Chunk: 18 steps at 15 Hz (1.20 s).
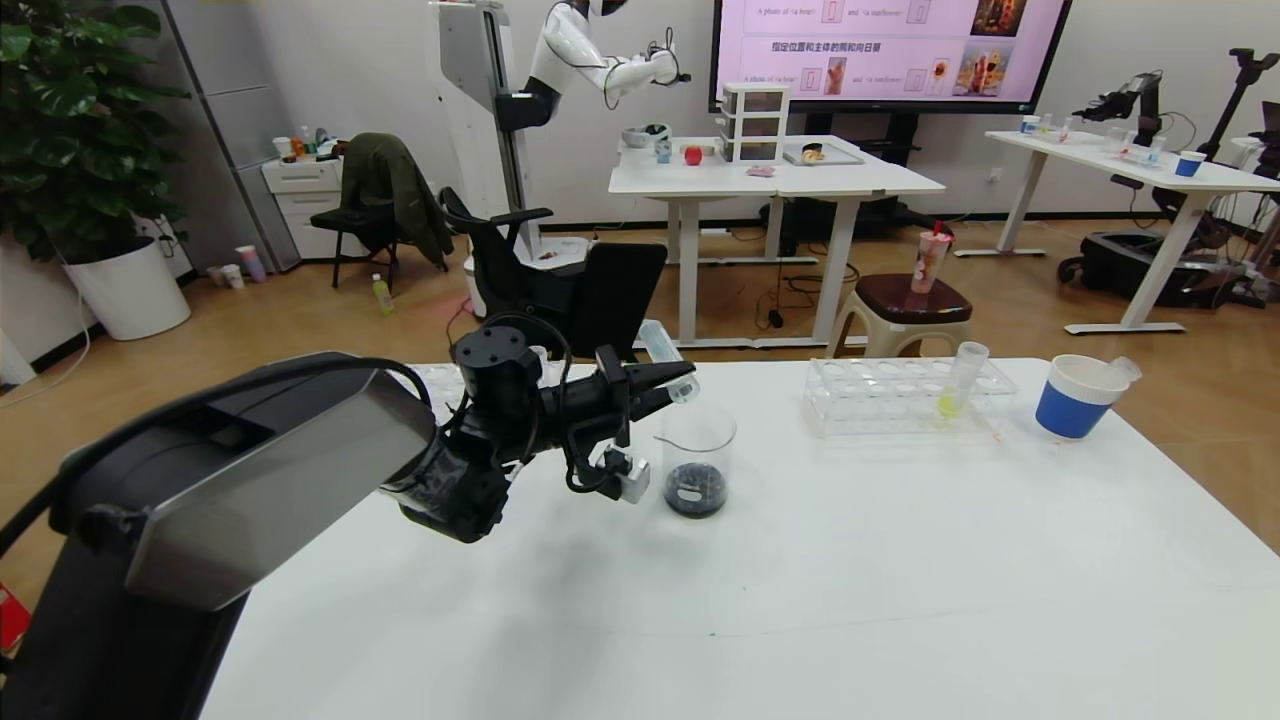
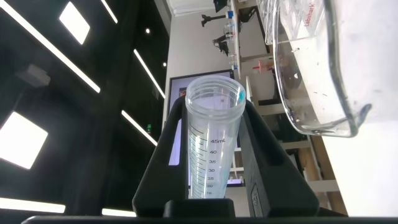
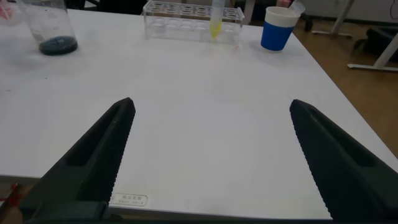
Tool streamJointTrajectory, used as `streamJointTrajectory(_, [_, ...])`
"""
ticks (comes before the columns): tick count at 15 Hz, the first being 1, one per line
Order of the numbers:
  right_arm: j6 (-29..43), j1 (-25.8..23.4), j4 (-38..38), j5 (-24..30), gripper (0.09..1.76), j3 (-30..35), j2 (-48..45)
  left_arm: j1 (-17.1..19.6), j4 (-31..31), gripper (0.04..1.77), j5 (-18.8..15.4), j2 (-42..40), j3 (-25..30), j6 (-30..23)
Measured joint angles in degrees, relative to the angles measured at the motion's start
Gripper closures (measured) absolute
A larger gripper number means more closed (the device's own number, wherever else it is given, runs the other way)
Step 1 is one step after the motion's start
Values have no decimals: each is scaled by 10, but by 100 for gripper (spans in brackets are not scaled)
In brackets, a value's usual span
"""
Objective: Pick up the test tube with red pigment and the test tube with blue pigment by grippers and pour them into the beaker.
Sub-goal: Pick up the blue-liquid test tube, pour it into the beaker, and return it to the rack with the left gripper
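Note:
My left gripper [image 1: 678, 381] is shut on a clear test tube [image 1: 662, 348] and holds it tilted, mouth over the rim of the glass beaker [image 1: 697, 440]. In the left wrist view the gripper [image 2: 214, 111] clamps the tube [image 2: 210, 146], which looks drained, with a blue drop at its rim; the beaker [image 2: 314, 74] is close beside it. Dark liquid lies in the beaker's bottom, also in the right wrist view [image 3: 55, 31]. No red-tipped tube shows. My right gripper [image 3: 211, 109] is open and empty, low over the table's front part.
A clear rack [image 1: 905, 395] at the back right holds a tube with yellow-green liquid [image 1: 955, 390]. A blue-banded paper cup [image 1: 1075, 397] with a tube lying in it stands near the right edge. A chair and a stool stand behind the table.

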Motion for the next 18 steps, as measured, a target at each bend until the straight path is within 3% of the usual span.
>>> streamJointTrajectory(3, [0, 0, 0, 0, 11, 0, 0, -8, -16, 130, 28, -13, -1, -98])
streamJointTrajectory(5, [0, 0, 0, 0, 11, 0, 0, -17, -61, 130, 86, -26, 1, -200])
streamJointTrajectory(6, [0, 0, 0, 0, 11, 0, 0, -23, -83, 130, 131, -33, 6, -257])
streamJointTrajectory(8, [0, 0, 0, 0, 11, 0, 0, -40, -115, 130, 253, -45, 16, -363])
streamJointTrajectory(12, [0, 0, 0, 0, 11, 0, 0, -78, -114, 130, 534, -70, 21, -578])
streamJointTrajectory(13, [0, 0, 0, 0, 11, 0, 0, -86, -102, 130, 581, -76, 23, -630])
streamJointTrajectory(15, [0, 0, 0, 0, 11, 0, 0, -96, -66, 130, 623, -91, 46, -711])
streamJointTrajectory(18, [0, 0, 0, 0, 11, 0, 0, -101, -26, 130, 643, -120, 91, -847])
